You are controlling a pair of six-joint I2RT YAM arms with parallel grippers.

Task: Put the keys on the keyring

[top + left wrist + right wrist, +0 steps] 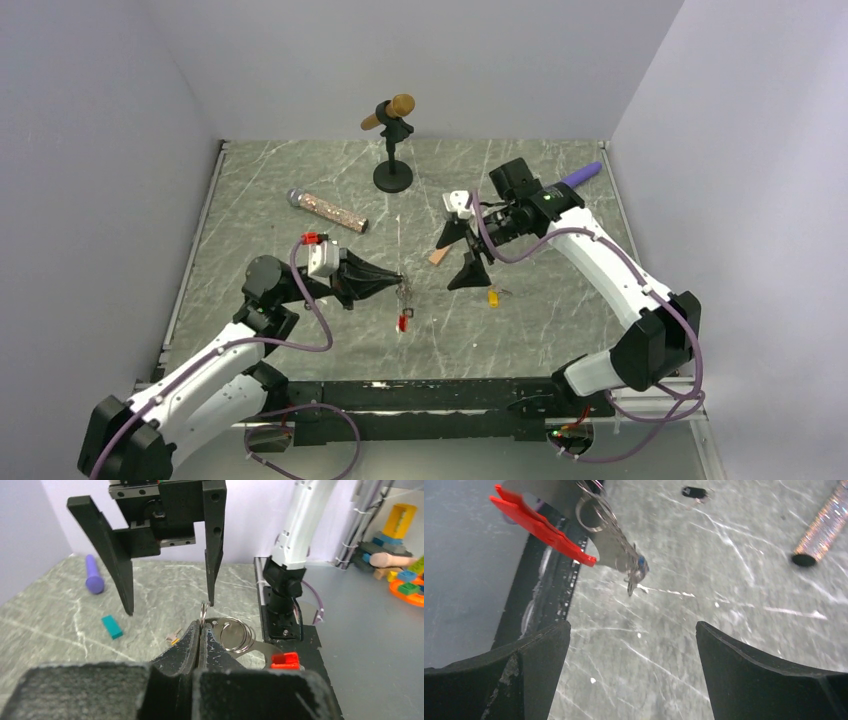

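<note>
Left end effector [200, 630] is clamped shut on the keyring [404, 297], with the red fob [541, 522] hanging below it. Right end effector [458, 257] is wide open right beside it, gripping nothing. The yellow key [493, 297] lies on the table [550, 330] nearby.

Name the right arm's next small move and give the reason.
Probably move the open, empty right end effector to the keyring near it, then close. The left end effector is shut on the keyring, holding it up ready.
</note>
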